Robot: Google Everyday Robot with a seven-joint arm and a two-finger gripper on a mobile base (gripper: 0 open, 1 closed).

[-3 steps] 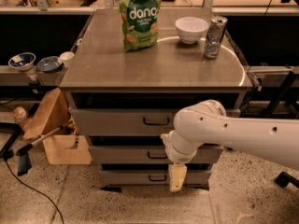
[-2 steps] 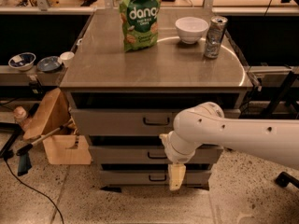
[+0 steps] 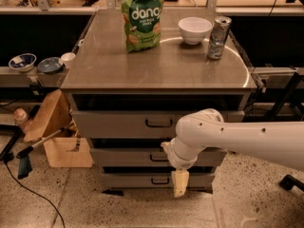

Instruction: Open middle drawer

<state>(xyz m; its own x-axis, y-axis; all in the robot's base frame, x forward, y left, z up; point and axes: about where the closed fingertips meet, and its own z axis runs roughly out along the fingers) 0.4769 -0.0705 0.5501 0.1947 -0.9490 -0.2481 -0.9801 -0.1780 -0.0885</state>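
The middle drawer (image 3: 123, 156) is a shallow grey front, second of three in the cabinet, and looks shut. Its small dark bar handle (image 3: 158, 158) sits at the centre, just left of my wrist. My gripper (image 3: 180, 183) hangs pointing down in front of the lowest drawer (image 3: 133, 179), below and slightly right of the middle handle. It holds nothing that I can see. My white arm (image 3: 247, 139) reaches in from the right and covers the right part of the middle drawer's front. The taller top drawer (image 3: 114, 123) is above.
On the cabinet top (image 3: 104, 70) stand a green chips bag (image 3: 141, 15), a white bowl (image 3: 194, 30) and a can (image 3: 218, 37). A wooden box (image 3: 66, 151) and a leaning board (image 3: 47, 115) sit on the floor at left. A dark chair base (image 3: 289, 182) is at right.
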